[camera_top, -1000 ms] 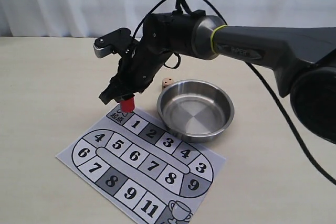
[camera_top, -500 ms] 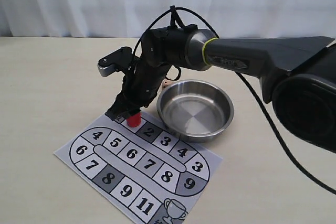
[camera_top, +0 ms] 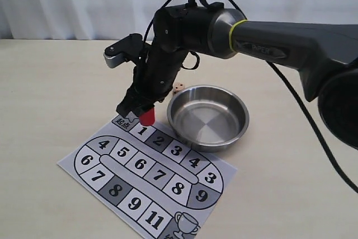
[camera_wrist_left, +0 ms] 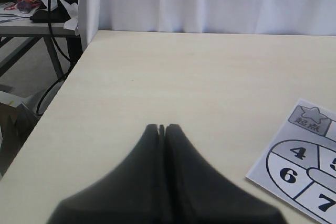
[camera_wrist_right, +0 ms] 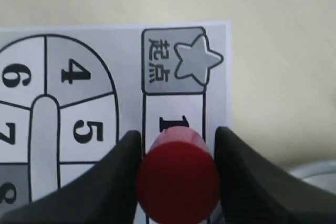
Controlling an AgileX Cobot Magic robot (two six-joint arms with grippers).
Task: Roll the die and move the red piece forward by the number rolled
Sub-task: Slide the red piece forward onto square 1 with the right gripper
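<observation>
The red piece [camera_top: 147, 117] hangs tilted just above square 1 of the paper board [camera_top: 146, 167], held at the tip of my right gripper [camera_top: 142, 112]. In the right wrist view the red piece [camera_wrist_right: 178, 179] fills the gap between the two black fingers [camera_wrist_right: 121, 177], and the right gripper [camera_wrist_right: 178, 132] is shut on it over square 1, beside the star start square [camera_wrist_right: 176, 61]. The die [camera_top: 178, 87] lies on the table behind the bowl. My left gripper [camera_wrist_left: 163, 128] is shut and empty over bare table, left of the board [camera_wrist_left: 302, 153].
A round steel bowl [camera_top: 208, 117] stands right beside the board's start end, close to the right arm's wrist. The table's left edge [camera_wrist_left: 63, 85] runs near the left gripper, with another cluttered desk [camera_wrist_left: 31, 9] beyond it.
The right gripper carried the red piece from above the start square down onto square 1, and it now sits slightly higher over that square. The board paper shifted a little.
</observation>
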